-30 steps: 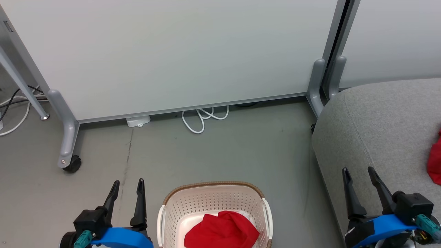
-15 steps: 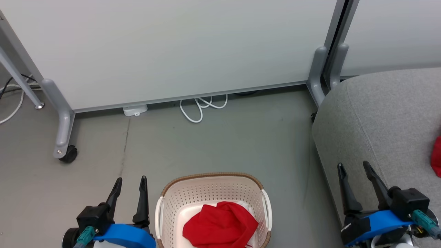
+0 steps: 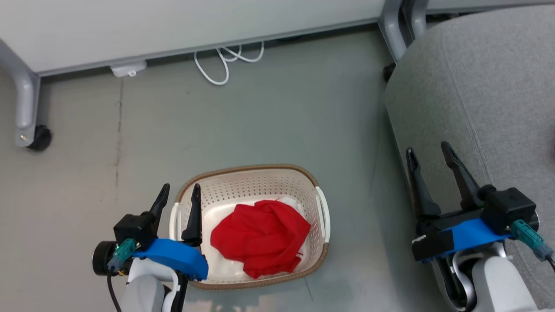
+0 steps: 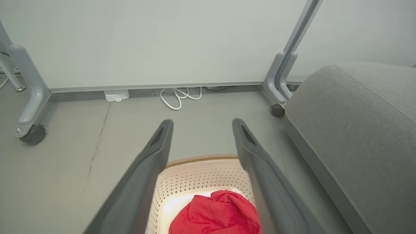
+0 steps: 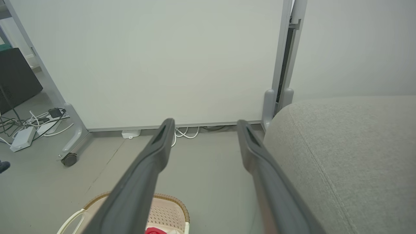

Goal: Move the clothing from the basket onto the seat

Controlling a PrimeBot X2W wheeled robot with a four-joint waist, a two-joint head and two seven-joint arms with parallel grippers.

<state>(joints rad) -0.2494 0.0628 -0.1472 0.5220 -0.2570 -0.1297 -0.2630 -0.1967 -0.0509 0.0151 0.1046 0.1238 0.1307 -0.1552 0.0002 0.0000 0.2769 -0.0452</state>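
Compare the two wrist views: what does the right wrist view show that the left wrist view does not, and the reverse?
Right wrist view, not the left: a tangle of cables with a white adapter on the floor, and a dark boxy object. Left wrist view, not the right: the caster beside the seat. Both: the seat, the basket, the red clothing in it (a mere sliver in the right wrist view), the white partition and the looped white cable.

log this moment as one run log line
left gripper open near basket | right gripper open near seat | clothing in basket
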